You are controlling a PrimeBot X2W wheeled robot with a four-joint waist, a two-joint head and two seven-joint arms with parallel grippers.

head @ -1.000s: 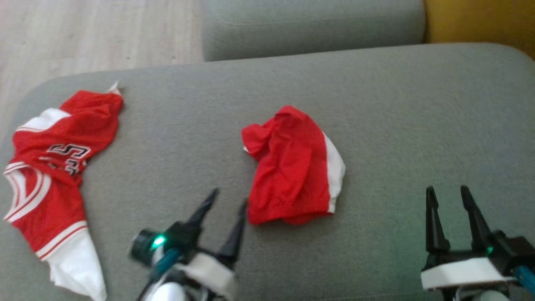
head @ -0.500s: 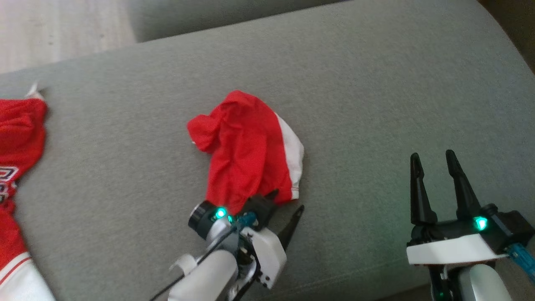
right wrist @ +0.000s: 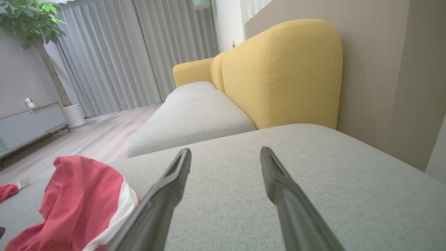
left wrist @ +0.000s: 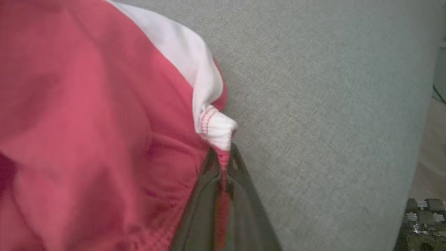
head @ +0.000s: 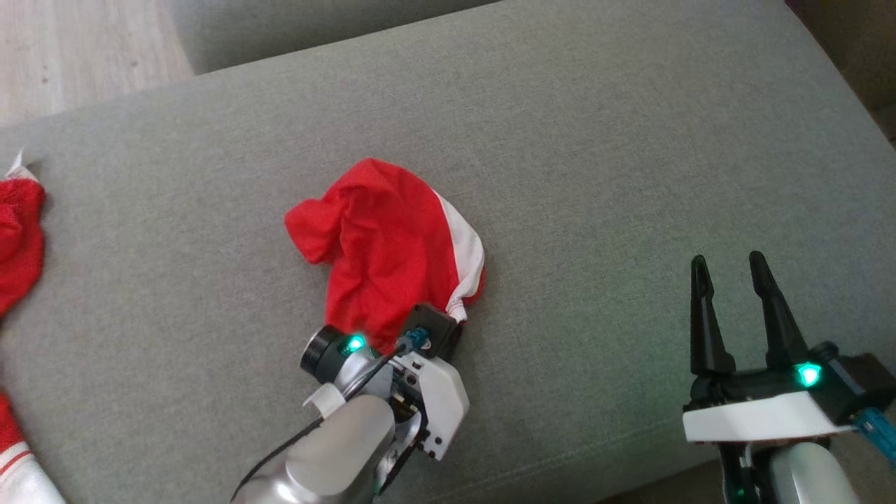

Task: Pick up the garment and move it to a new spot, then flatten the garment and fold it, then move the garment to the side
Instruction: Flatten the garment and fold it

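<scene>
Head view: the red-and-white garment (head: 392, 245) lies crumpled about midway across the grey sofa cushion (head: 595, 140). The left arm (head: 350, 455) reaches the garment's near hem. The right fingers (head: 703, 315) stand spread wide and empty, well apart to the right. A second red garment (head: 19, 224) sits at the left edge.

Left wrist view: the left fingers (left wrist: 200, 209) are pinched nearly together on the hem. A red fold is caught between them, just below the white trim.

Right wrist view: we see the garment bunched on the cushion, lower left.

Progress, our judgement: the grasp is made. Lifting, relocating, flattening, folding and setting aside all remain.
</scene>
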